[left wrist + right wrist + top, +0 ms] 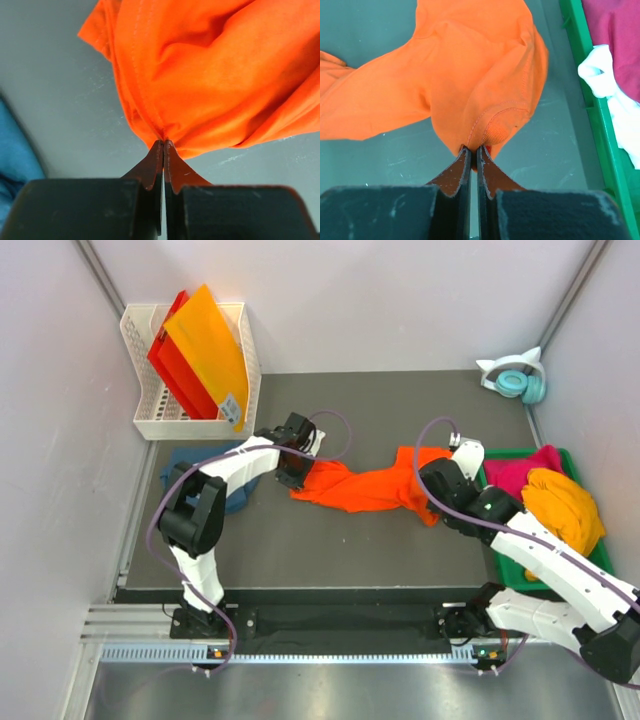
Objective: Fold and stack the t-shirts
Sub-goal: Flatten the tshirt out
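My left gripper (pixel 164 143) is clamped on the left end of the orange t-shirt (pixel 362 488). The shirt lies bunched across the middle of the table (pixel 330 550). My right gripper (pixel 474 148) is pinched on its right end, at the collar.

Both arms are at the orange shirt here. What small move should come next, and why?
Probably lift both ends a little and draw them apart. The left gripper and right gripper are each pinched shut on an edge of the orange t-shirt, which lies bunched and twisted between them on the table. Stretching it should open the cloth flat enough to fold.
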